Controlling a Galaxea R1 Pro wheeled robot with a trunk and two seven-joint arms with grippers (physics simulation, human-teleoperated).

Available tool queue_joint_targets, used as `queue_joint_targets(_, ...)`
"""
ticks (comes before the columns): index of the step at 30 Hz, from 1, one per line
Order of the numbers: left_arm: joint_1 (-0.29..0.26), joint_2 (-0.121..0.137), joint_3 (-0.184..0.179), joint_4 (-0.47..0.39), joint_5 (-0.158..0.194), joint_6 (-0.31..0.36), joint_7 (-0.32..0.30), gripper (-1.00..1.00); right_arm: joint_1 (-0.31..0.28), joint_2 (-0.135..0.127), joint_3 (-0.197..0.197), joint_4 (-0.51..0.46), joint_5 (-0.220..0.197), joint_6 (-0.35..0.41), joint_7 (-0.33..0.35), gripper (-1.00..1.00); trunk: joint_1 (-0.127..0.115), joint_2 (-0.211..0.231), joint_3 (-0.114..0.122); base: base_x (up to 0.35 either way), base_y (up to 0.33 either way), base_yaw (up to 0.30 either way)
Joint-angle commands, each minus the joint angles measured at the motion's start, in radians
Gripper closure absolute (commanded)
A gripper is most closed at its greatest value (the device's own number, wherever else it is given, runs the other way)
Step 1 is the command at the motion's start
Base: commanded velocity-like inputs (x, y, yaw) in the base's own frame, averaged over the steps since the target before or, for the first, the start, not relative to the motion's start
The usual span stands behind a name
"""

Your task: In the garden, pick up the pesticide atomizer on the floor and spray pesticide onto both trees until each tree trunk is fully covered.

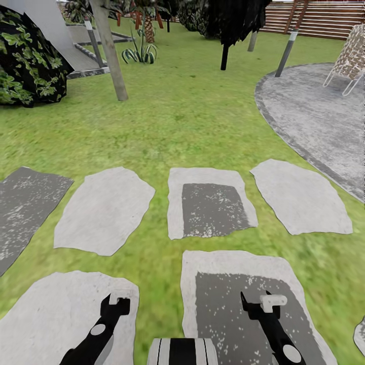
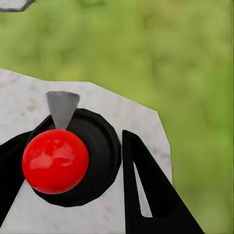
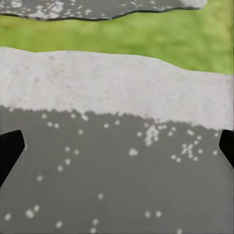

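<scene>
While both arms hang low over the grey stepping stones [image 1: 104,208], the right gripper [image 1: 263,302] is spread wide; the left gripper [image 1: 115,302] may be parted too, I cannot tell. A pale tree trunk [image 1: 110,50] rises from the lawn [image 1: 187,116] ahead.

Open lawn [image 1: 192,116] ahead beyond the flat stepping stones [image 1: 104,210]; nothing raised on them. Left: slanted grey post [image 1: 112,56] and dark leafy bush [image 1: 28,61] crowd the way. Far centre: black-trunked tree [image 1: 224,50] and short bollard [image 1: 286,53]. Right: paved patch [image 1: 314,111] with woven chair [image 1: 350,58] at its edge. Wide free lane between post and tree.
</scene>
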State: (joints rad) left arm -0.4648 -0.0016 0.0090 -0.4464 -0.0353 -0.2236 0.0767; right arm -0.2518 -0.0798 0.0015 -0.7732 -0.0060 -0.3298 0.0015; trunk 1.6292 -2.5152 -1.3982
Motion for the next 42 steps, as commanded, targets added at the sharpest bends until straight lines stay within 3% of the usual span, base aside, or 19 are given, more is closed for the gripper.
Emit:
queue_joint_targets(1, 0.0, 0.0, 0.001, 0.0, 0.0, 0.0, 0.0, 1.0, 0.0, 0.0, 0.0, -0.001, 0.0, 0.0, 0.0, -1.0, 0.0, 0.0, 0.004, 0.0, 0.0, 0.0)
queue_joint_targets(26, -0.001, 0.0, 0.0, -0.01, -0.003, 0.021, -0.004, 1.0, 0.0, -0.002, -0.001, -0.029, 0.006, -0.002, 0.0, -1.0, -0.012, 0.006, 0.101, 0.0, 0.0, 0.0)
queue_joint_targets(42, 0.008, 0.0, 0.029, -0.008, 0.012, 0.049, -0.001, 1.0, 0.002, -0.002, 0.0, -0.031, 0.003, -0.003, 0.0, -1.0, -0.019, 0.01, 0.185, 0.0, 0.0, 0.0)
